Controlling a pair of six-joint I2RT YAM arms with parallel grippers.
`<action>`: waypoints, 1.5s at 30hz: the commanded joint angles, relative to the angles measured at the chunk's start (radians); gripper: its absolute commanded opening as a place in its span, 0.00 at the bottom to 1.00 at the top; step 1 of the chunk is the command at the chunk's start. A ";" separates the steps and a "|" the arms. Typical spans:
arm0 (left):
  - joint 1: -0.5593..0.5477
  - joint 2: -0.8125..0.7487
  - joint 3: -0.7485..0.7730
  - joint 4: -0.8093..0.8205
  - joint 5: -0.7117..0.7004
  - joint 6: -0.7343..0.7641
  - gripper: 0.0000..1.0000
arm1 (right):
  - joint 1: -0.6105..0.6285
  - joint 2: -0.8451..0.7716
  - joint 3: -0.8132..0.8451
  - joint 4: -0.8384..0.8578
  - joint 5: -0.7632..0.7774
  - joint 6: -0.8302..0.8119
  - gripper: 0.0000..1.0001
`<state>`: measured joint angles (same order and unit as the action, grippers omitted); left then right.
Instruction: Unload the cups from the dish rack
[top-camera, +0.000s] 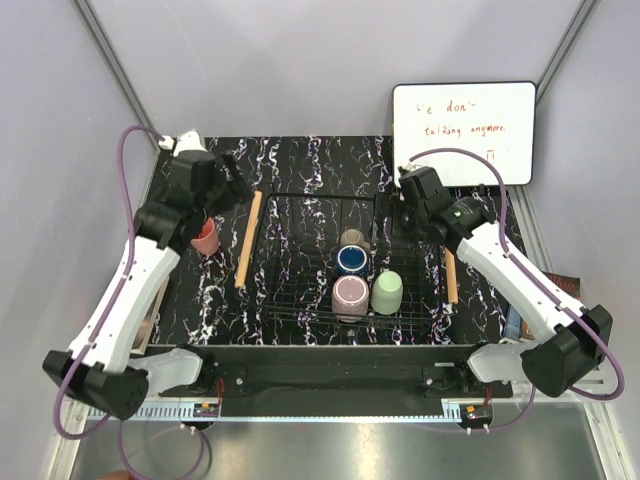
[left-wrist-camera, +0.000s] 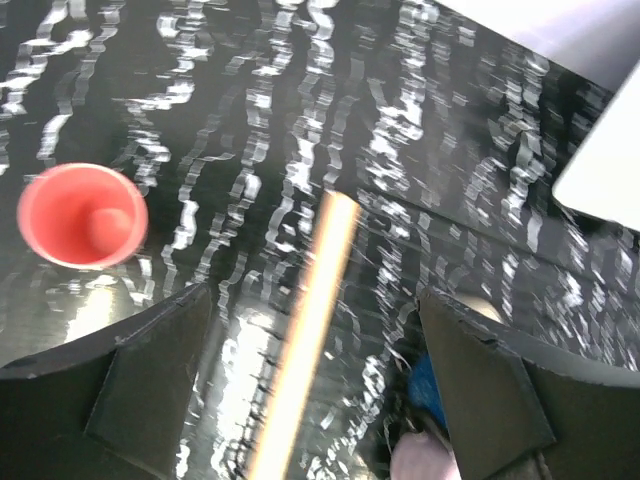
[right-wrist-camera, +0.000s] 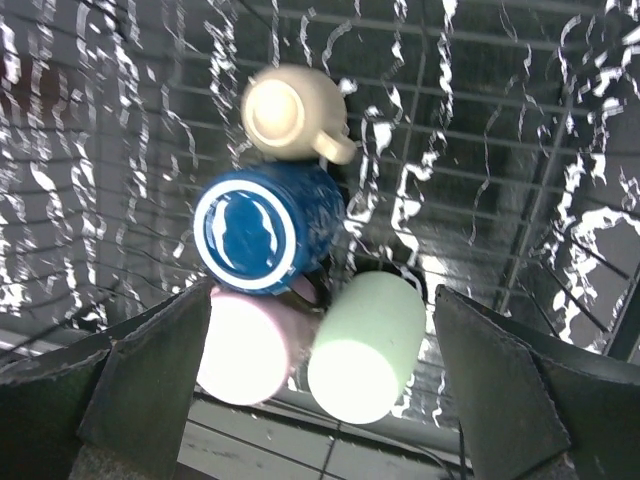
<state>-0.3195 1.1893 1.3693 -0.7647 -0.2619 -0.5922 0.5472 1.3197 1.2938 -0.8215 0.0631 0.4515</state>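
Dish rack (top-camera: 296, 270) holds four cups (top-camera: 353, 260) (probably inverted); pink cup (top-camera: 206, 238) outside. Left gripper (left-wrist-camera: 312, 300), right gripper (right-wrist-camera: 322, 295): wide.

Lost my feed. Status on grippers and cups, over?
Left gripper and right gripper open, empty. Pink cup out on table beside dish rack. Beige cup, blue cup, mauve cup, mint cup in rack. Nothing blocking.

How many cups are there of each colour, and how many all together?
Beige cup: 1
Dark blue cup: 1
Pale pink cup: 1
Mint green cup: 1
Coral pink cup: 1
Total: 5
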 joint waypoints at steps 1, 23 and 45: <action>-0.137 -0.074 -0.061 0.008 -0.126 -0.021 0.90 | 0.003 -0.017 -0.013 -0.007 -0.034 -0.027 1.00; -0.389 -0.206 -0.159 -0.025 -0.223 -0.083 0.89 | 0.220 0.317 0.130 -0.002 0.119 -0.022 1.00; -0.388 -0.175 -0.196 -0.022 -0.200 -0.092 0.89 | 0.220 0.463 0.067 0.077 0.069 -0.014 0.96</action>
<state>-0.7029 1.0164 1.1820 -0.8158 -0.4534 -0.6720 0.7650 1.7748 1.3808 -0.7753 0.1532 0.4324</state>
